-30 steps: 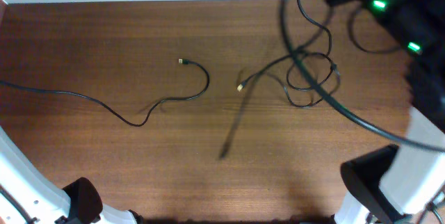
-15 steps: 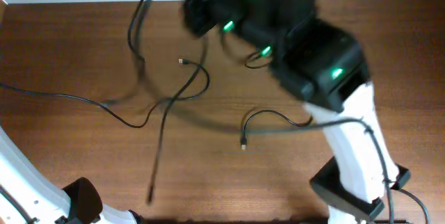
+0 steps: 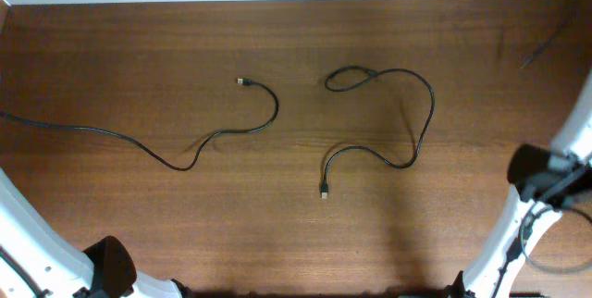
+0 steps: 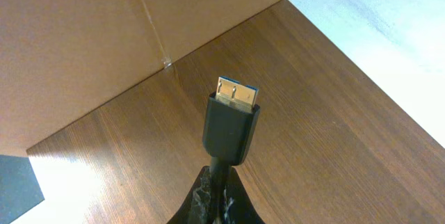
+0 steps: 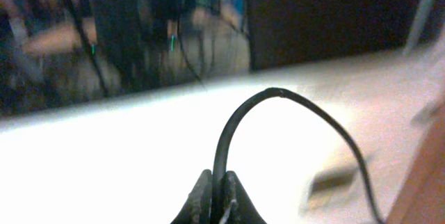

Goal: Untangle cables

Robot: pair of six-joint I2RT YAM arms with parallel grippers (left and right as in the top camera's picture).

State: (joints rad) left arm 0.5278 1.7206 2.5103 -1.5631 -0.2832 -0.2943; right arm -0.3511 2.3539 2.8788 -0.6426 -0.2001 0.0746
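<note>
Overhead: left thin black cable (image 3: 276, 108) and right thin black cable (image 3: 432, 104) lie well apart on the brown wooden desk (image 3: 111, 233) (uncrossed). Left fingers (image 4: 195, 206) clamp a metal-tipped black plug (image 4: 231, 123); right fingers (image 5: 201, 200) pinch an arching black cord (image 5: 240, 116).

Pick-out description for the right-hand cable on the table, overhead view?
On the wooden table, look right of centre: the right cable is a thin black cord. It starts in a small loop, bows out right, then curls back to a plug near the table's middle. Its neighbour, the left cable, runs off the left edge instead.
</note>
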